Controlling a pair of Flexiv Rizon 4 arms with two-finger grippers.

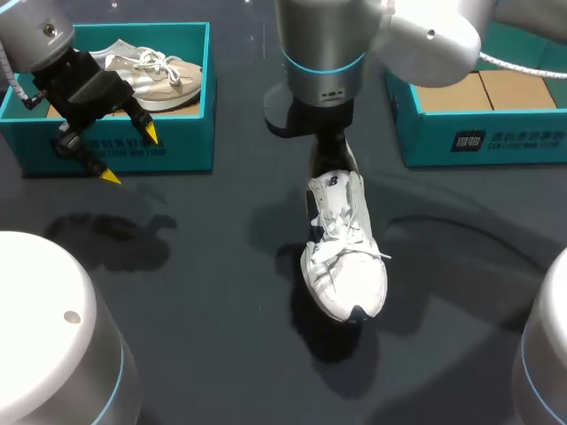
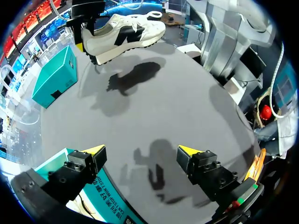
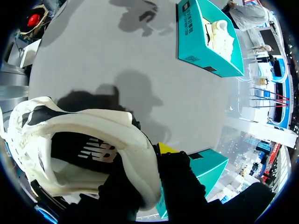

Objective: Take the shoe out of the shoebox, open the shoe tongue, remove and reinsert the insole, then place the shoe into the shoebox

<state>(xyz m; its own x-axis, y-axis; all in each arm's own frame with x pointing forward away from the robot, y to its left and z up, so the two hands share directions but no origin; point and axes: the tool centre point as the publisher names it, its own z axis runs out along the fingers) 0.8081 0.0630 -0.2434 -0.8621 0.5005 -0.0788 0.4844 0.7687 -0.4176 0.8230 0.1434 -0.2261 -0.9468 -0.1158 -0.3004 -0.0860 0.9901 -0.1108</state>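
Note:
A white sneaker (image 1: 345,257) with a dark logo hangs toe-down over the middle of the table, casting a shadow below. My right gripper (image 1: 330,158) is shut on its heel collar. In the right wrist view one yellow fingertip (image 3: 166,149) shows outside the collar of the sneaker (image 3: 79,140), and the other is hidden inside. The left wrist view shows the lifted sneaker (image 2: 124,32) far ahead. An open teal shoebox (image 1: 532,142) lined with brown card sits at the back right. My left gripper (image 1: 130,155) (image 2: 142,154) is open and holds nothing, hovering at the front edge of another teal box (image 1: 177,155).
The left teal box holds a beige sneaker (image 1: 146,75) (image 3: 219,35). Dark table surface (image 1: 204,292) lies open around the lifted shoe. My arms' white bases rise at the near left (image 1: 53,336) and near right (image 1: 549,354) corners.

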